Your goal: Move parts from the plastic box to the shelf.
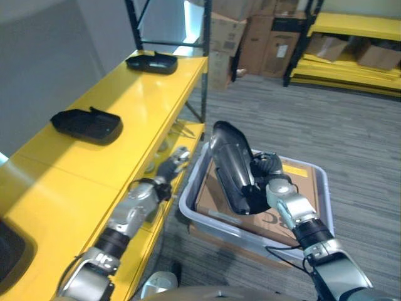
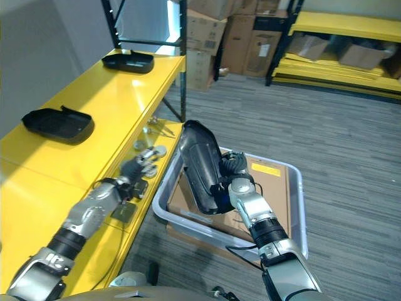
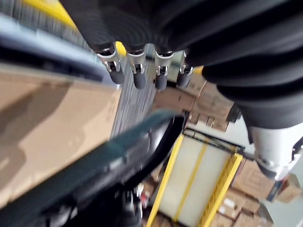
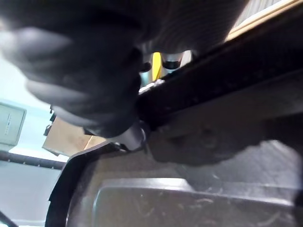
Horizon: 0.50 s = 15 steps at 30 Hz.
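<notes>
Nearest to the camera, on the left side, is the yellow metal shelf [image 1: 144,94], and three black moulded plastic parts lie already on its top level: two nearer parts [image 1: 86,124] and one far part [image 1: 151,62] close to the shelf's dark upright post. So I judge that a part of the task is done.

Next comes the left hand [image 1: 170,166]. It reaches forward beside the shelf edge, just near the rim of the box, and its fingers [image 3: 138,71] are straight and released, holding nothing.

More to the right stands the grey plastic box [image 1: 319,182] on the floor, with a flat brown cardboard sheet [image 1: 301,182] inside it. A long black glossy plastic part [image 1: 230,164] is held above the box, tilted upright. The right hand [image 1: 270,179] is at its lower end, with the fingers curled round its edge, so it grasps this part.

What is left, as I judge: this fourth part must go over to the shelf. Whether more parts lie under the cardboard, I cannot tell.
</notes>
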Motion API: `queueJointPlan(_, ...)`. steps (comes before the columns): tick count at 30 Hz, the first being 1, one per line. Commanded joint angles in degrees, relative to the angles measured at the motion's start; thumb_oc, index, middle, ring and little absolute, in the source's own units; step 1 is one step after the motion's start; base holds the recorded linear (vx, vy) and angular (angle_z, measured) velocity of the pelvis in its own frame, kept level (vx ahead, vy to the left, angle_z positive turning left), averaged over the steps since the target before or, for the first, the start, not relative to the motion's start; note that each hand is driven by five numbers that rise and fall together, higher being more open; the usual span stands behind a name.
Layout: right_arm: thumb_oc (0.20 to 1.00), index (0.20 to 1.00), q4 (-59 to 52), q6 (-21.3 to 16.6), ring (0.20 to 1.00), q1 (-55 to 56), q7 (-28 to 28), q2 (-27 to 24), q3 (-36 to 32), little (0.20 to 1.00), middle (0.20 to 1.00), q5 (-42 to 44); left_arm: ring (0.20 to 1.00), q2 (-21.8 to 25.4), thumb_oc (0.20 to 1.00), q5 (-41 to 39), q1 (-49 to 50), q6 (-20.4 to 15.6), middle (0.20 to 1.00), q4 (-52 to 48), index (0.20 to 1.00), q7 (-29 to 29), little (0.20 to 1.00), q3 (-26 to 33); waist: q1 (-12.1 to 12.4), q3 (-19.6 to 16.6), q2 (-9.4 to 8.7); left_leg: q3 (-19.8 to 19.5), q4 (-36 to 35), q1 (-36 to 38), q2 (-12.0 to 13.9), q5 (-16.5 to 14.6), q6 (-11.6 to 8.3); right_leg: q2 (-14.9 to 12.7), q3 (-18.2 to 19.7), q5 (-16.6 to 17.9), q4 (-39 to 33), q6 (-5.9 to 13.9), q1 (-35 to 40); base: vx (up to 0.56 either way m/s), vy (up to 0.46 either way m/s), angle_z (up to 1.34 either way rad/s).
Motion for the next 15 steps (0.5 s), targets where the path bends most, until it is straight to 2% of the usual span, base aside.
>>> queueJointPlan(1, 0.200, 0.200, 0.91, -6.00, 0.200, -7.14, -1.37, -0.70, 0.97, 0.200, 0.200, -1.46, 1.000, -0.64, 1.000, -3.62, -3.31, -1.24, 1.000, 4.53, 1.000, 1.16, 1.000, -3.33, 0.91, -2.64, -1.94, 2.81, 1.40, -0.97, 3.19, -3.01, -0.90, -2.70, 3.05, -2.86, 2.01, 3.30, -0.84, 0.00, -0.067, -0.18)
queueJointPlan(4, 0.200, 0.200, 1.43, -6.33, 0.200, -8.34, -1.69, -0.66, 1.58, 0.200, 0.200, -1.60, 1.000, -1.49, 1.000, -0.08, -4.26, -1.74, 1.000, 5.07, 1.000, 5.07, 1.000, -4.60, 0.26, -2.64, -2.02, 3.48, 1.39, -0.72, 3.70, -2.91, -1.15, -2.60, 3.18, -2.63, 1.65, 3.32, -0.83, 0.00, -0.055, -0.15)
queueJointPlan(5, 0.200, 0.200, 1.47, -6.66, 0.200, -9.32, -1.94, -0.96, 1.78, 0.200, 0.200, -1.41, 1.000, -1.51, 1.000, 5.50, -5.22, -1.19, 1.000, 5.93, 1.000, 9.97, 1.000, -4.99, -0.13, -2.78, -2.13, 3.80, 1.36, -0.62, 4.00, -2.81, -1.39, -2.40, 3.34, -2.48, 1.24, 3.32, -0.80, 0.00, -0.059, -0.17)
queueJointPlan(7, 0.200, 0.200, 0.74, -6.04, 0.200, -10.56, -2.48, -1.49, 1.84, 0.200, 0.200, -0.88, 1.000, -1.01, 1.000, 9.23, -6.61, 0.02, 1.000, 8.31, 1.000, 13.84, 1.000, -4.54, -0.50, -2.98, -2.26, 4.26, 1.43, -0.41, 4.30, -2.79, -1.70, -2.31, 3.40, -2.33, 0.89, 3.44, -0.68, 0.01, -0.053, -0.11)
queueJointPlan(15, 0.200, 0.200, -1.31, -3.67, 0.200, -13.58, -2.60, -3.57, -0.03, 0.200, 0.200, 0.07, 1.000, 2.62, 1.000, 21.21, -11.24, 1.15, 1.000, 13.34, 1.000, 15.71, 1.000, -0.97, -1.68, -3.84, -1.98, 5.47, 1.04, 0.71, 4.83, -2.69, -2.34, -2.22, 3.46, -1.99, -0.28, 3.64, 0.02, 0.01, -0.008, -0.11)
